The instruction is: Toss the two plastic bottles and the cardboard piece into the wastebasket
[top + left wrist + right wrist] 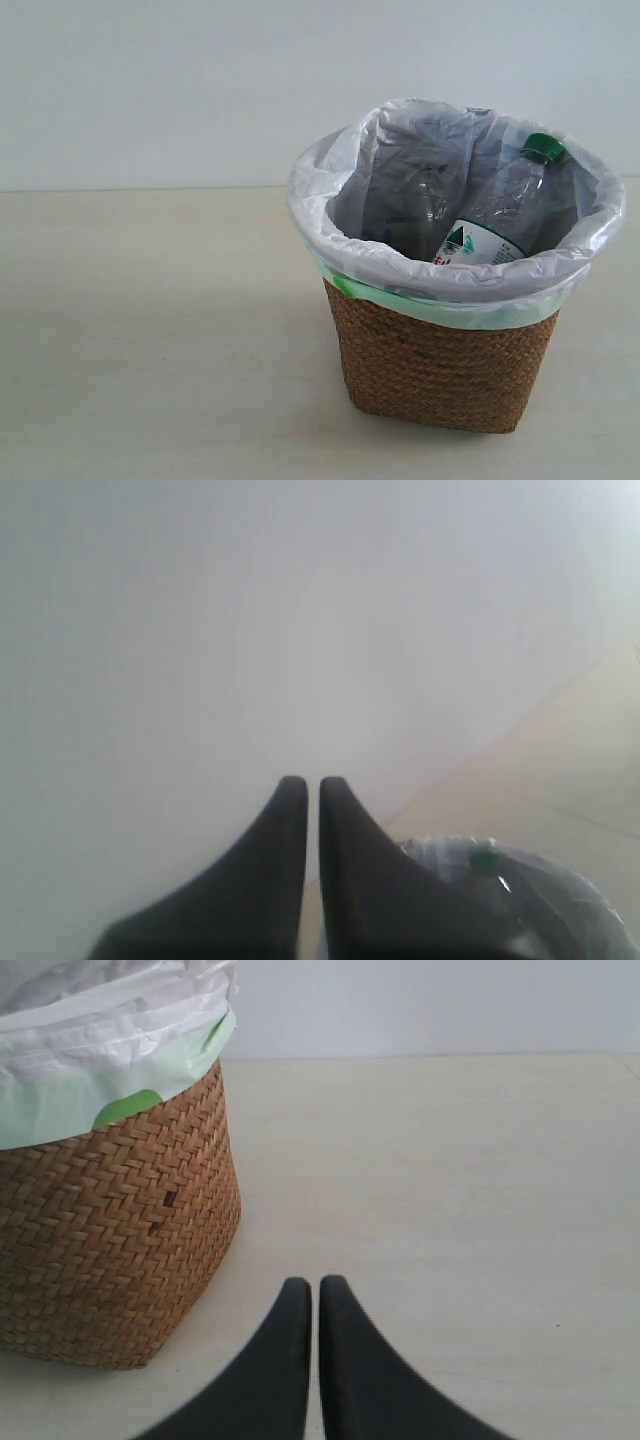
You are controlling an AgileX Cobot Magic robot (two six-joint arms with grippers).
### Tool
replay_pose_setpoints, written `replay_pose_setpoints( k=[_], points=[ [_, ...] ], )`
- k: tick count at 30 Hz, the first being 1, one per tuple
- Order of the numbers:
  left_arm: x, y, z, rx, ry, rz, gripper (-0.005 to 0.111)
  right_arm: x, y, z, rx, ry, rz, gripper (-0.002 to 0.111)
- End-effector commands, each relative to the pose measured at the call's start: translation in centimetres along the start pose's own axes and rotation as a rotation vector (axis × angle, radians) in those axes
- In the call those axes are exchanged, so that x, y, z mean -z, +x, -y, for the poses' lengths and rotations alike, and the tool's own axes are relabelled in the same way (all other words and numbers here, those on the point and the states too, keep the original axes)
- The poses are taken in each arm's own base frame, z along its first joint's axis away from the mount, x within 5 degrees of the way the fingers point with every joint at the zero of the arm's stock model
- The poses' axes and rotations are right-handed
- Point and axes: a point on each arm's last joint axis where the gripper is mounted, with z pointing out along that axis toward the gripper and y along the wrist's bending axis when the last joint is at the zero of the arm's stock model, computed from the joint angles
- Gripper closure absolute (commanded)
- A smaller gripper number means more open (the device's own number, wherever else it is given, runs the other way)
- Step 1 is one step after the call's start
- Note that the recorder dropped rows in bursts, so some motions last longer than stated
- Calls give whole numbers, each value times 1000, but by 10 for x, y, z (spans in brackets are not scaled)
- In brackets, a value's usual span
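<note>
The wicker wastebasket (440, 365) with its white liner and green band stands on the pale table at the right. Inside it leans the green-capped bottle (500, 215), cap up against the far rim. A second clear bottle (428, 195) shows faintly beside it; its label and cap are hidden. The cardboard piece is out of view. Neither gripper appears in the exterior view. My left gripper (313, 785) is shut, empty, raised, with the basket's liner (560, 900) and the green cap (485, 860) below it. My right gripper (315, 1285) is shut and empty, low over the table beside the basket (110, 1250).
A plain white wall runs behind the table (150, 330). Bare pale tabletop (450, 1210) stretches beyond the right gripper, away from the basket.
</note>
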Motion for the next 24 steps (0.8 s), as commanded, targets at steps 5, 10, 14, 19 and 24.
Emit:
replay_pose_setpoints(
  k=[5, 10, 14, 19, 24],
  points=[
    [45, 39, 2, 24, -171, 161, 103, 0, -1, 0, 9, 8, 12, 108],
    [62, 65, 6, 28, -215, 183, 103, 0, -1, 0, 9, 8, 12, 108],
    [70, 91, 11, 37, -217, 148, 103, 0, -1, 0, 9, 8, 12, 108],
    [69, 137, 18, 54, -189, 18, 103, 0, -1, 0, 9, 8, 12, 108],
    [66, 181, 23, 247, -191, -82, 103, 0, -1, 0, 9, 8, 12, 108]
  ],
)
